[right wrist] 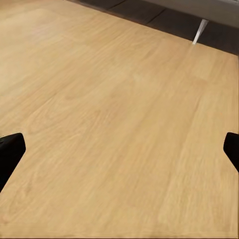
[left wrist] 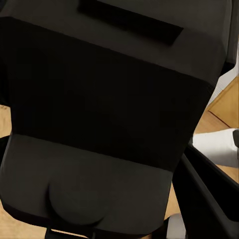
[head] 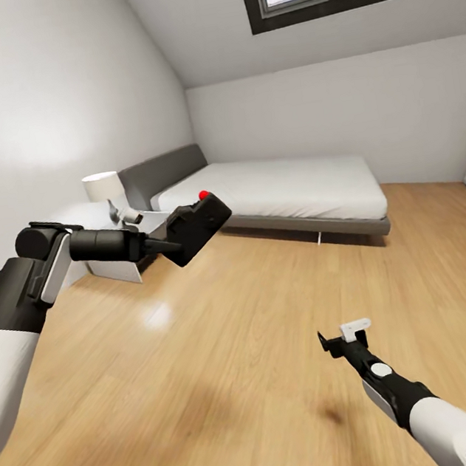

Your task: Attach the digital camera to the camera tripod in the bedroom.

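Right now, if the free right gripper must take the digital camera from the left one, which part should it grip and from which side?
Probably the digital camera body's free end by the red button, approached from the bed side: the left gripper already covers the opposite end. The right gripper is open.

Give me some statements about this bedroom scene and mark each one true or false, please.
1. The left claw holds the camera in the air. True.
2. The right claw holds the tripod. False: its fingers are apart over the bare floor and hold nothing.
3. The camera lies on the bed. False: it is held above the floor, in front of the bed.
4. A white lamp stands on the bedside table. True.
5. The camera has a red button on top. True.
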Controlling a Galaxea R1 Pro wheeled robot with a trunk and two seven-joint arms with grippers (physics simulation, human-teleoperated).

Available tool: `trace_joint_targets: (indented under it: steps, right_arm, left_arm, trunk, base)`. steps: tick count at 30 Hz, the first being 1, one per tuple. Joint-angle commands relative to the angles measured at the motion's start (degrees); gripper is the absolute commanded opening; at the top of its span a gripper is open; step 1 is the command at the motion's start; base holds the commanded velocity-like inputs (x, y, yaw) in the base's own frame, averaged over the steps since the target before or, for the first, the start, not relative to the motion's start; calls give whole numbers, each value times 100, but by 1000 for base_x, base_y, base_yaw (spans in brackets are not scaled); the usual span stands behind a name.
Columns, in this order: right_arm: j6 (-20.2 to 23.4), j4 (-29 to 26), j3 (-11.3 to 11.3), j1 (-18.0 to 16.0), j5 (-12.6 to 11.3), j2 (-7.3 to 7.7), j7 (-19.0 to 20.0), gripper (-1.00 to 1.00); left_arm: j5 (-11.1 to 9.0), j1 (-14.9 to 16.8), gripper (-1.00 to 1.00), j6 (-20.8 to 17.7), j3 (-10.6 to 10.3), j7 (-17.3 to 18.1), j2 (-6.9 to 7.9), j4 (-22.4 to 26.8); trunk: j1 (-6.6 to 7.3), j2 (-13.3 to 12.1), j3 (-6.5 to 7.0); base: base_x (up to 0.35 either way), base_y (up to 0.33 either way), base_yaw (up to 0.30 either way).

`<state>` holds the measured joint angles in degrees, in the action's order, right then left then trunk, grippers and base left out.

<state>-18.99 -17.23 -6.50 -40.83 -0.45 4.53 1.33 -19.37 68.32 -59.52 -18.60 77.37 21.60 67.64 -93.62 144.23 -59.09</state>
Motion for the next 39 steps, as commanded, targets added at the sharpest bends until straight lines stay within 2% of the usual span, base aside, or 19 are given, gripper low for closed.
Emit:
trace_joint_targets:
  steps: [1,7,31,39]
  right_arm:
    - [-21,107,-18,-4,-4,3,10,100]
    - [-37,304,-25,-4,1,-1,18,100]
    - [-43,468,-33,-4,1,-14,16,100]
    - [-43,490,-35,-4,1,-19,16,100]
  left_arm:
    - [-14,6,-100,-48,-12,30,7,-6]
    - [-14,6,-100,-48,-9,71,6,-27]
    - [-6,6,-100,-48,-18,77,-14,-32]
    - [-6,6,-100,-48,-17,77,-15,-32]
  trunk:
    - [4,0,17]
    - [19,-8,150]
    - [81,-40,682]
    - [101,-51,859]
  base:
    - [0,0,0]
    - [0,0,0]
    - [0,0,-12]
    - [74,-119,0]
